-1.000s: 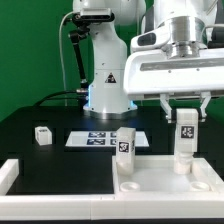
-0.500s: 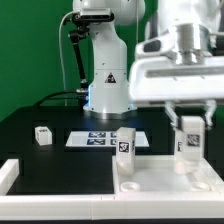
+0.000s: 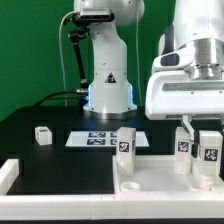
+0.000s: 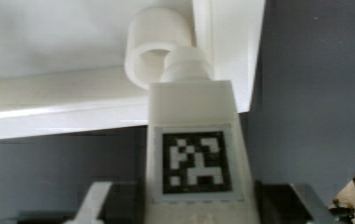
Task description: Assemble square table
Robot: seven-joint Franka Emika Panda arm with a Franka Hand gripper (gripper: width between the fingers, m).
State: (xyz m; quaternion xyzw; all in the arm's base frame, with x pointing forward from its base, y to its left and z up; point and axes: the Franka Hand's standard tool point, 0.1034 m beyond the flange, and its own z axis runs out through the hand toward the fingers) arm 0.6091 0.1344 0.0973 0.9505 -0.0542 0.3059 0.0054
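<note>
**Leg transfer, exterior and wrist views.** Over the last second the gripper [image 3: 207, 136] has moved toward the exterior view's right and come lower, carrying one leg [image 3: 208, 154]. This uncovers a second leg [image 3: 184, 148] standing on the tabletop slab [image 3: 160, 182], so the carried leg is probably bound for another corner socket. The jaws are closed narrowly on the carried leg's tagged body. It hangs upright between them, low over the slab; contact cannot be told. A third leg [image 3: 124, 146] stands at the slab's far edge, and a fourth [image 3: 42, 133] lies apart on the worktop [image 3: 60, 152].
</note>
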